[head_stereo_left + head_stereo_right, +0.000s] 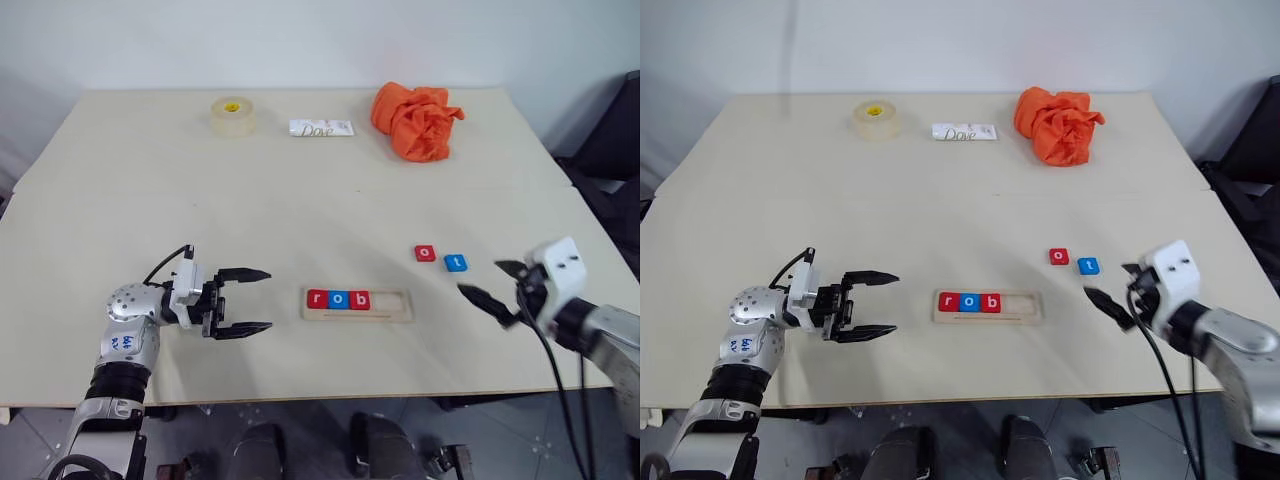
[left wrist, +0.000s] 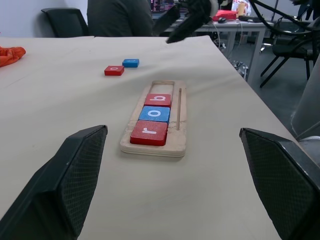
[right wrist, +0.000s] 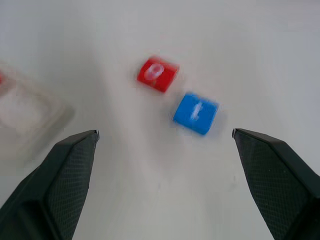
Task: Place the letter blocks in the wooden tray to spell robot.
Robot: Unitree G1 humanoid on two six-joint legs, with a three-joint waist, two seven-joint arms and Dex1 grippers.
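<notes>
The wooden tray (image 1: 357, 304) lies near the table's front edge, and its left half holds three letter blocks: a red r (image 1: 317, 299), a blue o (image 1: 338, 299) and a red b (image 1: 359, 299). The tray's right half is bare. To its right, loose on the table, lie a red o block (image 1: 426, 253) and a blue t block (image 1: 456, 263). My left gripper (image 1: 246, 300) hangs open to the left of the tray, pointing at it, with nothing between its fingers. My right gripper (image 1: 492, 285) stands open just right of the blue t block (image 3: 195, 113), empty.
Along the far side of the table sit a roll of tape (image 1: 232, 116), a white Dove tube (image 1: 321, 128) and a crumpled orange cloth (image 1: 415, 120). In the left wrist view a person sits in a chair (image 2: 62, 20) beyond the table's edge.
</notes>
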